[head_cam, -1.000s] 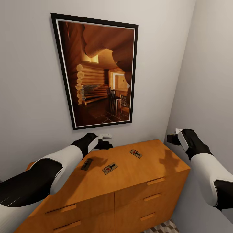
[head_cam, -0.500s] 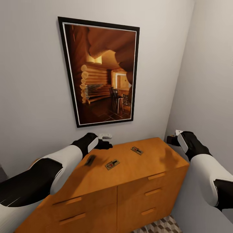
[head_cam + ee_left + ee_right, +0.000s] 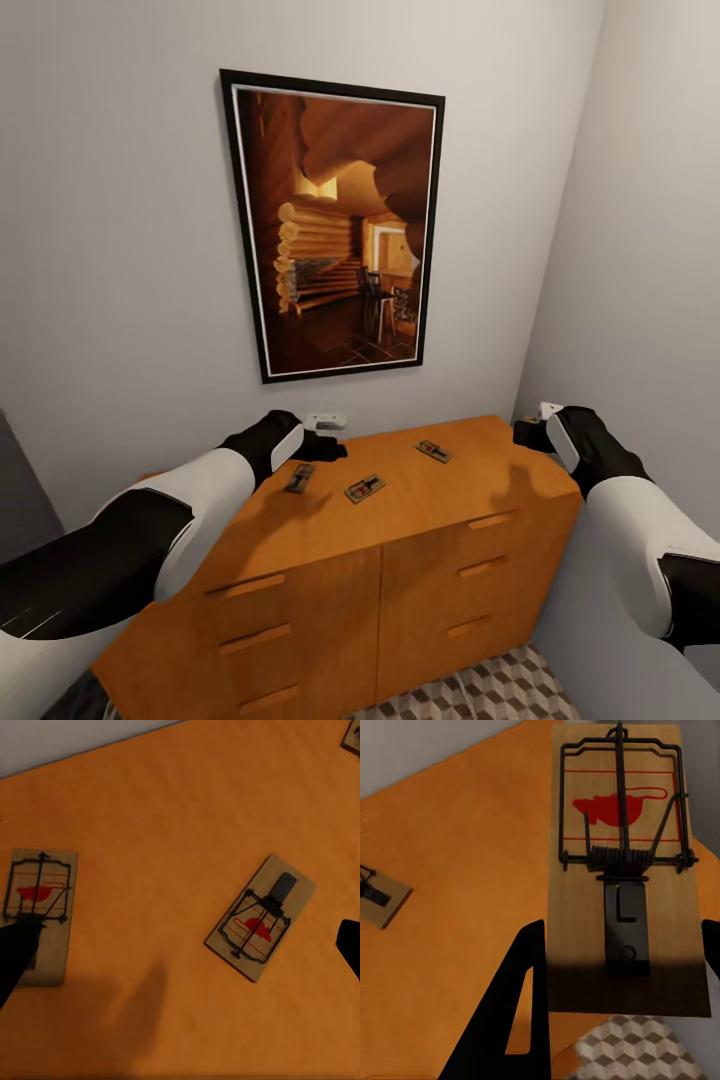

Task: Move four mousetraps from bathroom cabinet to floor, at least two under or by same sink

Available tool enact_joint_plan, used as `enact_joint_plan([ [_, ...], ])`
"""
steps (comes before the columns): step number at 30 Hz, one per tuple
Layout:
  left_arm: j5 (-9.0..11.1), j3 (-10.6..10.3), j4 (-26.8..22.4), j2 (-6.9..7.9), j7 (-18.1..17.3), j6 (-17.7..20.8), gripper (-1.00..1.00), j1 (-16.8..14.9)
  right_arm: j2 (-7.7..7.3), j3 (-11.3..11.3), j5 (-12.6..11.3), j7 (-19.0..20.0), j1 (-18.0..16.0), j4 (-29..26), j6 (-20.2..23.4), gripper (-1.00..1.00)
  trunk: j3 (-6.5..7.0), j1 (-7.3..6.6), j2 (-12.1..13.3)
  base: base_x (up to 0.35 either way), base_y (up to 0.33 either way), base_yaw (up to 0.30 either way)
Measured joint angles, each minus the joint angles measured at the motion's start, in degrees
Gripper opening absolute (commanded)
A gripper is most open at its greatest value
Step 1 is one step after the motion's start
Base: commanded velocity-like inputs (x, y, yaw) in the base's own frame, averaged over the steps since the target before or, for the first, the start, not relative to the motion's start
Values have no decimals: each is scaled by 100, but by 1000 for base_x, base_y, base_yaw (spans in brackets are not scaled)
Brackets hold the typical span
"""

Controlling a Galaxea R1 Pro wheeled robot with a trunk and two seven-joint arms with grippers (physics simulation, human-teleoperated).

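Three mousetraps (image 3: 298,477) (image 3: 364,488) (image 3: 433,451) lie flat on top of the orange-brown cabinet (image 3: 400,560). My left gripper (image 3: 330,445) hovers open over the cabinet's back left; in its wrist view two mousetraps (image 3: 37,915) (image 3: 261,916) lie below it, one dark fingertip (image 3: 15,952) overlapping the first. My right gripper (image 3: 525,432) hangs at the cabinet's right end. In the right wrist view it is shut on a fourth mousetrap (image 3: 619,870), held flat between its fingers (image 3: 521,1005). Cube-patterned bathroom floor (image 3: 470,690) shows below the cabinet. The sink is out of view.
A large framed picture (image 3: 340,230) hangs on the wall behind the cabinet. A grey wall (image 3: 640,250) stands close on the right, leaving a narrow gap beside the cabinet. The small white piece just above the cabinet top is part of my left gripper.
The whole view has shifted: cabinet and picture slid right and shrank, and more drawer fronts and floor show, so the camera moved. Both arms keep their pose; the traps stay put.
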Motion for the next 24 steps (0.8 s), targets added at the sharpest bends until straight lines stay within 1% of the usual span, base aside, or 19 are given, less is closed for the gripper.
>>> enact_joint_plan([
  [5, -14, 0, 0, 2, -4, -4, 100, -3, 2, 0, 0, 10, 0, 6, 0, -100, 0, 0, 0, -11, 15, 0],
  [8, -22, -3, -1, -2, -6, -7, 100, -4, 1, 2, 0, 18, 0, 7, -1, -100, 0, 0, 0, -4, 127, 0],
  [21, -40, -15, -65, -8, -9, -9, 100, -6, -7, 3, -1, 36, 1, 9, -4, -100, 0, 0, 0, -1, 290, 0],
  [24, -41, -13, -69, -7, -11, -9, 100, -5, -7, 2, -3, 36, 0, 11, -10, -100, 0, 0, 0, 0, 162, 0],
])
